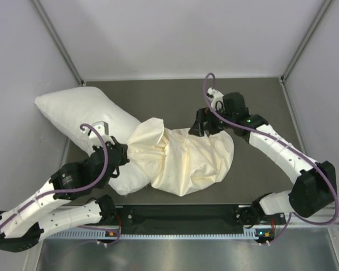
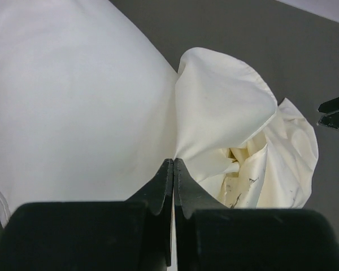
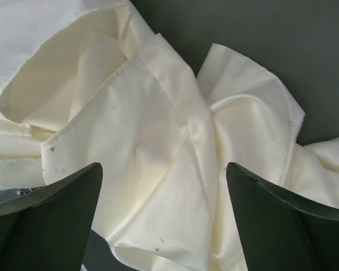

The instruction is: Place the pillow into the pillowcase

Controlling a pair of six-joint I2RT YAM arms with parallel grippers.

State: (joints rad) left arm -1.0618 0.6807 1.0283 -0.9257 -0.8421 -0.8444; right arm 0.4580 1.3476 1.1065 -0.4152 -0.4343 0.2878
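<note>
The pillow (image 1: 82, 116) is laid slantwise on the table (image 1: 260, 113), and the pillowcase (image 1: 186, 164) is bunched against its right-hand end, overlapping it slightly. How much of the pillow is inside cannot be told. The left claw (image 2: 173, 165) is closed at the pillow's edge, with a fold of the pillowcase hem seemingly pinched between its tips. The right claw (image 3: 164, 165) is held wide open over loose cream folds on the side away from the pillow, and nothing is gripped by it. For this step to go well, the opposite hem should be taken by the right claw, in a single layer only. The mouth can then be spread wide before it is drawn over the pillow's corner.
</note>
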